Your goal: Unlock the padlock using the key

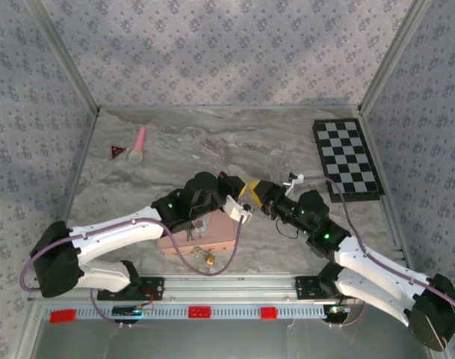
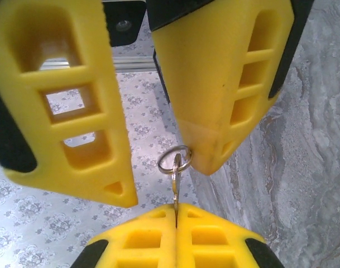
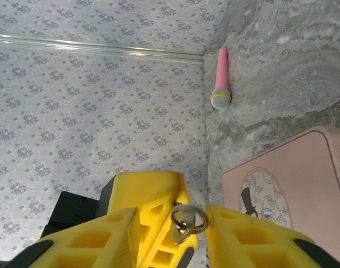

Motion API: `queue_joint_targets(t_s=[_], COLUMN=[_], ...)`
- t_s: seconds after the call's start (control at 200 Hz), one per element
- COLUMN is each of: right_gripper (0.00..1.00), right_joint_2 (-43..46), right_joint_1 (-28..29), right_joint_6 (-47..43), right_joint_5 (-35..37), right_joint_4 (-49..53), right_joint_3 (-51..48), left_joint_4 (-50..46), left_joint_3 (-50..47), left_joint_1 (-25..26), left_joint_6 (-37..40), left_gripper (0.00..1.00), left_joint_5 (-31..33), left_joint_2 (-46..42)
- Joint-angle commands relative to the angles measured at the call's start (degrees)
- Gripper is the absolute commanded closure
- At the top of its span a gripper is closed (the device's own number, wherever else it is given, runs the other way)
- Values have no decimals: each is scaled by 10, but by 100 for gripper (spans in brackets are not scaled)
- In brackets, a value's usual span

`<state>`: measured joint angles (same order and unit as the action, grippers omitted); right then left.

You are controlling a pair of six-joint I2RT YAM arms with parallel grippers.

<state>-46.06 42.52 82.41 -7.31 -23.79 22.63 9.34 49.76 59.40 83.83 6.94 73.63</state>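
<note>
The table carries a pink tin beneath the left tool, which is clamped shut. The right tool stands open. The brass padlock lies beside the tin, nearer the robot's base than both tools. The left tool grips the key, and its ring sits between the right tool's fingers.

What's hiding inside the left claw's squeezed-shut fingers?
A little silver key, pinched in the left claw. Its ring pokes out. The yellow fingers cover the key's other end, so that part can't be seen.
</note>
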Motion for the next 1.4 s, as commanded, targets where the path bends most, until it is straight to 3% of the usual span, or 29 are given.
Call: queue_joint_targets(t_s=[0.0, 0.16, 0.525, 1.394], right_gripper=[54, 53, 75, 83], right_joint_2=[4, 4, 1, -7], right_joint_1=[-2, -2, -1, -3], right_joint_6=[-12, -17, -17, -18], right_joint_5=[6, 6, 5, -6], right_joint_4=[14, 17, 15, 7], right_joint_3=[9, 11, 10, 22], left_joint_4=[22, 23, 29, 44], left_joint_3=[-5, -6, -10, -23], left_joint_1=[5, 5, 5, 5], left_joint_6=[-10, -11, -14, -18], left_gripper=[100, 100, 100, 100], left_joint_5=[-4, -4, -1, -3], left_joint_2=[-9, -11, -9, -11])
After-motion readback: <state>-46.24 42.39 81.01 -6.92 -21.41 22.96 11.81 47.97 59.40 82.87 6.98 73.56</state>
